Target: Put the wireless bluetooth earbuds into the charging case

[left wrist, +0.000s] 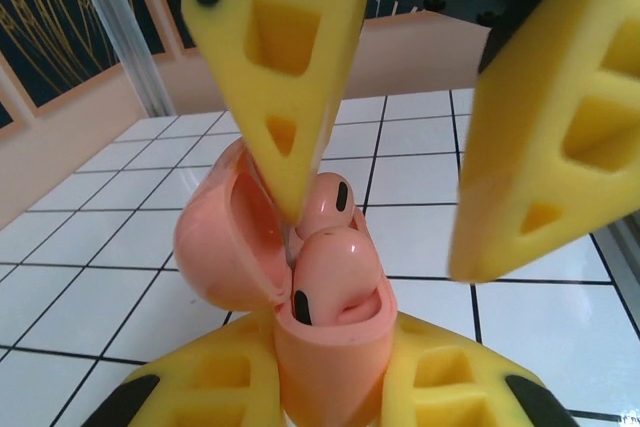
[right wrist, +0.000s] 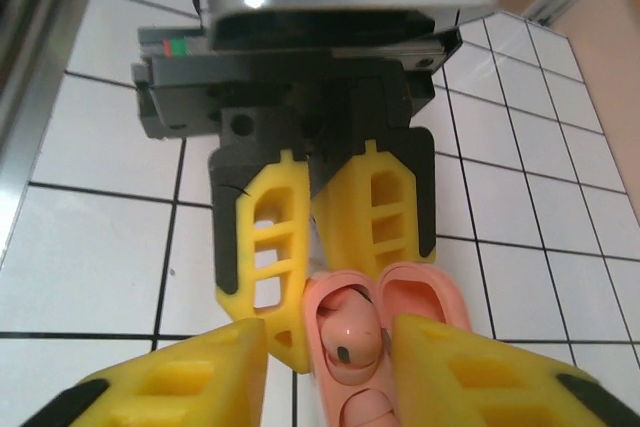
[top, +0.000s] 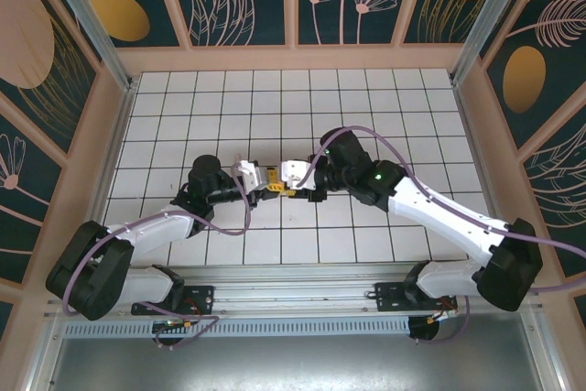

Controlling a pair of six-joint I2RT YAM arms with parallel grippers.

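yellow fingers of the left gripper (left wrist: 335, 392) are nearest in the left wrist view. they are clamped on the body of the salmon-pink charging case (left wrist: 325, 347), with the tiled table (left wrist: 520, 347) behind it. the lid (left wrist: 215, 242) stands open to one side. two pink earbuds are in the case: the lower bud (left wrist: 335, 272) lies deep in its pocket, and the higher bud (left wrist: 335, 202) is, as i judge, not fully seated. the right gripper (left wrist: 385, 237) hangs over them with its fingers apart, and one finger (left wrist: 285, 97) seems to touch the higher bud beside the lid. i would press with this tip slowly, straight along the pocket, and hold the left grip firm so the case does not turn. too much side force may fold the lid onto the finger.
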